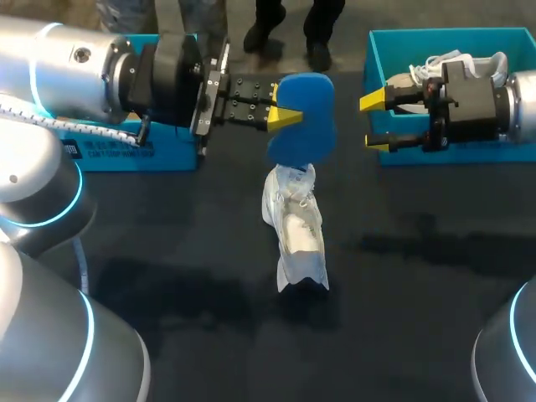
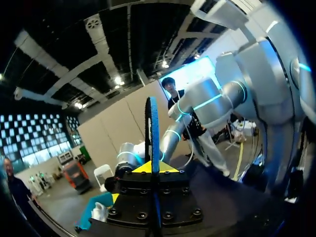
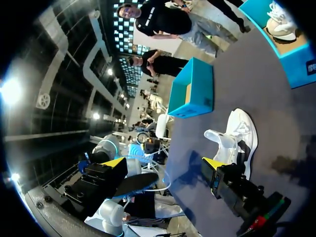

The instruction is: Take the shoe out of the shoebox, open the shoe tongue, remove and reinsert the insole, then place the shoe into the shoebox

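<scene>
Left hand [image 1: 280, 105] pinching blue insole [image 1: 306, 117] near white shoe [image 1: 297, 230], right hand [image 1: 375, 122] spread at shoebox [image 1: 375, 52]

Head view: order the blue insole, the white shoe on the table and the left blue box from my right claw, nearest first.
1. Blue insole, mid-air, centre.
2. White shoe, standing mid-table.
3. Left blue box, far left.

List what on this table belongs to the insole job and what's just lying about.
Job in hand:
- blue insole, gripped in the left tool
- white shoe on the table under it
- right shoebox
- right tool, open, in front of that box

Probably just lying about:
- second shoe inside the right shoebox
- blue box at left
</scene>
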Controlling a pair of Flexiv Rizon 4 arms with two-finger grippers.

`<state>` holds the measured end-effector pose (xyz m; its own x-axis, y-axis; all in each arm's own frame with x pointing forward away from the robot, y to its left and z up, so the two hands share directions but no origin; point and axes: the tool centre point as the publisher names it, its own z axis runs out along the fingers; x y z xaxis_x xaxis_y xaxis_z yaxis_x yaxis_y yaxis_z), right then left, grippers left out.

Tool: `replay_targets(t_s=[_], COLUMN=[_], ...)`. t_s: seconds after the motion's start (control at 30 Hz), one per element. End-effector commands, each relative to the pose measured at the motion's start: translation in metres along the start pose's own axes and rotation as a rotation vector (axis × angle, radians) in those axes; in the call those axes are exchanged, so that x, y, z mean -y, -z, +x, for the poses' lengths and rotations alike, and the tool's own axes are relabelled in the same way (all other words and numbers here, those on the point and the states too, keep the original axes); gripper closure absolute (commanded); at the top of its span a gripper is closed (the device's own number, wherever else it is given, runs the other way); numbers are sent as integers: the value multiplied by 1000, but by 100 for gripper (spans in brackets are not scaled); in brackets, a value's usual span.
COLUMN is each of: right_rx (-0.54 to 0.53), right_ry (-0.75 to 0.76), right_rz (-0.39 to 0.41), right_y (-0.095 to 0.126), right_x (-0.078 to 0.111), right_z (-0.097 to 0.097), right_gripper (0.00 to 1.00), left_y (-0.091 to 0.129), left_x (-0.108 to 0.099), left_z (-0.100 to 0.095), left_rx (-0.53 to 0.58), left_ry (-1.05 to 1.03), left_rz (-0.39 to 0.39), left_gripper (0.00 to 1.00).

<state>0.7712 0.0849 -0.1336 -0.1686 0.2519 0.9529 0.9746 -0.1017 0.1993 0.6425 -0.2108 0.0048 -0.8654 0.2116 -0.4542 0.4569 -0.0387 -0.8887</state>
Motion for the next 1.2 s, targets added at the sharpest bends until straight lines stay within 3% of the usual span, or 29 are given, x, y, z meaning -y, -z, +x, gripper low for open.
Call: replay_targets(t_s=[0.03, 0.43, 0.7, 0.77, 1.2], right_rx=[1, 1, 1, 1, -13], right_ry=[0, 0, 0, 0, -5], right_rz=[0, 0, 0, 0, 21], right_y=[-2, -2, -2, -2, 0], right_x=[0, 0, 0, 0, -1], right_z=[0, 0, 0, 0, 8], right_gripper=[0, 0, 0, 0, 0], left_y=[-2, -2, 0, 0, -5], left_x=[0, 0, -26, -30, -71], left_z=[-3, -3, -6, -8, -3], left_rx=[-3, -3, 14, 49, 3], left_ry=[-231, -231, -556, -605, -991], left_rz=[-18, -18, -88, -71, -127], left_gripper=[100, 100, 100, 100, 100])
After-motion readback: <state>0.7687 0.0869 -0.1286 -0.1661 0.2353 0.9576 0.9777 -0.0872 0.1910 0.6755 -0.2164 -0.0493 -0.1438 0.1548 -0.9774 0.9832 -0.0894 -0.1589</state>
